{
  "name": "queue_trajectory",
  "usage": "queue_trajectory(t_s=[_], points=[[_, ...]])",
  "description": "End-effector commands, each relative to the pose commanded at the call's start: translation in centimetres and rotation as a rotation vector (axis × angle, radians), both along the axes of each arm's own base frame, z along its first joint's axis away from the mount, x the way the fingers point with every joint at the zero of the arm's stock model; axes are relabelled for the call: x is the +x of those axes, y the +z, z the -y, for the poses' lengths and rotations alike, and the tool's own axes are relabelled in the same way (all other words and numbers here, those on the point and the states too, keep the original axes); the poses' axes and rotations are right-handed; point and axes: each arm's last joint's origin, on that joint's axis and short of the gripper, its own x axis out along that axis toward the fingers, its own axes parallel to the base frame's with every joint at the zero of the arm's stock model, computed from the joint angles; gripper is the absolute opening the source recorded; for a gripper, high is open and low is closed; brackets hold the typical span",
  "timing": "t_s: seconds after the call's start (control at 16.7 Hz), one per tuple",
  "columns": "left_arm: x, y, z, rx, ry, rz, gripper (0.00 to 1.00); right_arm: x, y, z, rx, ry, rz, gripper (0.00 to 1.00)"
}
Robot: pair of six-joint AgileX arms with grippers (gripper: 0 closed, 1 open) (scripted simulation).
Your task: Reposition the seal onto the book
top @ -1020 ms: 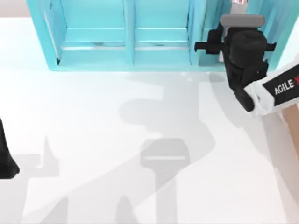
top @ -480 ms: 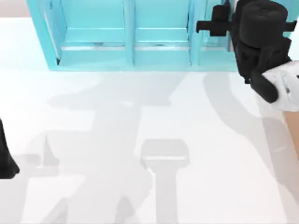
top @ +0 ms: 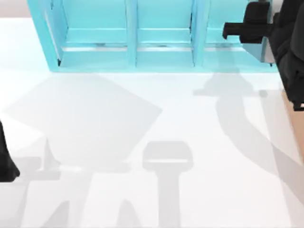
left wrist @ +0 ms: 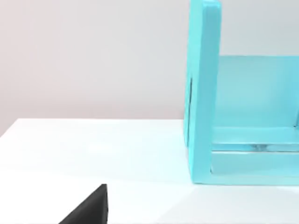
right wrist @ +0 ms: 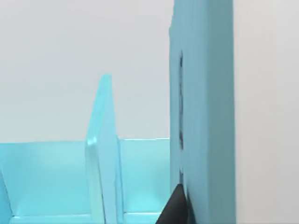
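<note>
Hovering at the far right, your right gripper [top: 237,29] sits beside the light cyan compartmented bookshelf [top: 128,35]; I cannot tell its grip or locate seal and book, so proceed slowly.

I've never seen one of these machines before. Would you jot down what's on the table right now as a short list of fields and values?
Table: white surface, crossed by grey shadows
Bookshelf: light cyan, with compartments, standing along the table's far edge
Right arm: black, at the top view's upper right corner, up by the bookshelf's right end
Left arm: dark shape at the table's left edge, parked
Tan object: a strip at the right edge, too little visible to identify
</note>
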Motion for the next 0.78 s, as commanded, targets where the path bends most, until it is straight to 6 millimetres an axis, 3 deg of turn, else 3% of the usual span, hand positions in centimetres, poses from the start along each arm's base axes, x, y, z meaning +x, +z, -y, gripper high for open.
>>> queue_trajectory(t_s=[0.18, 0.48, 0.78], points=[[0.0, 0.0, 0.0, 0.000, 0.000, 0.000, 1.00, -1.2, 0.2, 0.3, -0.004, 0.002, -0.010, 0.00], [0.0, 0.0, 0.0, 0.000, 0.000, 0.000, 1.00, -1.0, 0.0, 0.3, -0.008, -0.001, -0.014, 0.00], [0.0, 0.0, 0.0, 0.000, 0.000, 0.000, 1.00, -1.4, -2.6, -2.2, -0.209, 0.042, -0.057, 0.00]])
